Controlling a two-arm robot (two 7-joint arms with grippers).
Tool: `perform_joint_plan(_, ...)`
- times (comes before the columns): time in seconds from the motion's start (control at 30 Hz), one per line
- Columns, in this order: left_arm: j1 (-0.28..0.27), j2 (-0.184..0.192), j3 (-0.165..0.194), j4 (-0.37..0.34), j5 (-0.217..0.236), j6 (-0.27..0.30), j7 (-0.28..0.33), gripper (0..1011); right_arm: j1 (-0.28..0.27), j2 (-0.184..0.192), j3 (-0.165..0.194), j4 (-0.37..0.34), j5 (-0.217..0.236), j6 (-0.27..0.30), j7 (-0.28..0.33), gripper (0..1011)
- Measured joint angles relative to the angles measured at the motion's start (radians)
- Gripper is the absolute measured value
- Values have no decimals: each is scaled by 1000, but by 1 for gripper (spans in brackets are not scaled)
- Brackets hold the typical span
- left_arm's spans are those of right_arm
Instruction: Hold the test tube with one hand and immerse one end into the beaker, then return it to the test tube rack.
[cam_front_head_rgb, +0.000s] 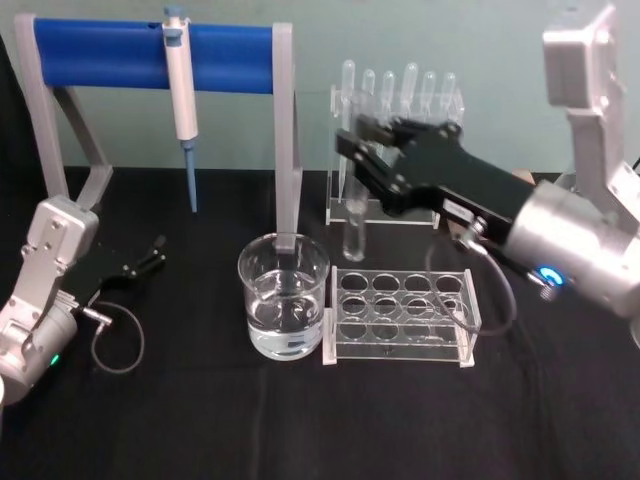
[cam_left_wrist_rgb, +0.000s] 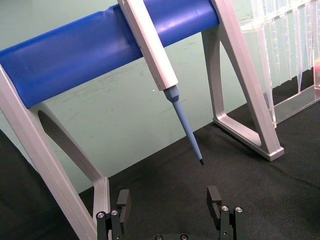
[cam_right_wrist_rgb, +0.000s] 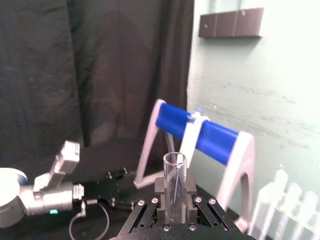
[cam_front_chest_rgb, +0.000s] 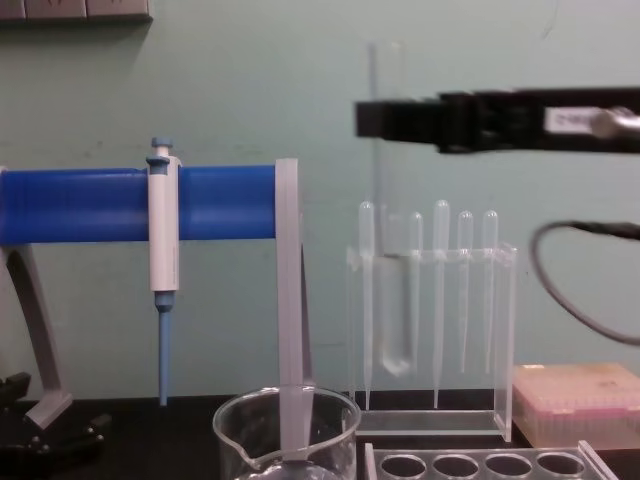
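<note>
beaker on black table

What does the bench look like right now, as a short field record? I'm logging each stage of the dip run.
right pincer: shut on the test tube, held upright in the air
tube position: to the right of the beaker, above the table, in front of the dropper stand
beaker: holds clear liquid, tube not in it
rack: right of beaker, visible holes empty
left pincer: open, low at the table's left, holding nothing
pipette: hanging on the blue bar
</note>
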Motion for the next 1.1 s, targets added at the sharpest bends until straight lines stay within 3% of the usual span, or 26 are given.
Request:
perform_joint_plan(0.23,0,0,0,0,0,0,0,1000,-88,41,39,-22,4,-26,-34,226)
perform_joint_plan(0.43,0,0,0,0,0,0,0,1000,-135,48,55,-20,-7,-50,-50,226)
perform_joint_plan(1.1,0,0,0,0,0,0,0,1000,-160,-19,53,78,-67,-116,-46,226)
